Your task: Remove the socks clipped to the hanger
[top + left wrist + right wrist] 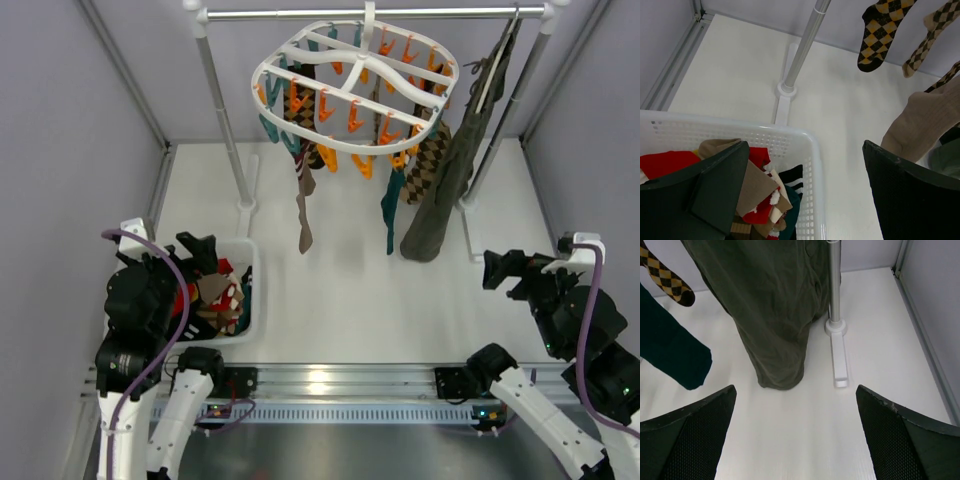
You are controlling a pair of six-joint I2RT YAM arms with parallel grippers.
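The white oval hanger [355,88] hangs by its hook from a metal rail [300,14] over the far middle of the tabletop [340,300], with its orange and teal clips pointing down. The socks are all clipped to it. A brown sock [304,210] drops lowest on the left side and a dark teal sock [391,212] lowest on the right. Argyle socks [432,160] in brown and tan hang among them. An olive-green garment [450,190] hangs from the same rail just beside the hanger, toward the right edge.

At the near left corner stands a white perforated basket [252,290] holding a heap of red, tan and striped fabric [760,195]. The left fingers [200,250] hover over the basket's far rim, spread wide with nothing between them. From the left wrist, the left pole [802,50] of the rack rises beyond the basket, and two argyle toes dangle at the upper right.

The right fingers [503,268] hover over the tabletop near the right edge, also spread wide and empty. The right wrist view faces the hem of the olive-green garment. The toe of the dark teal sock is to its left, and the right pole [834,285] on its white foot [840,360] is to its right.
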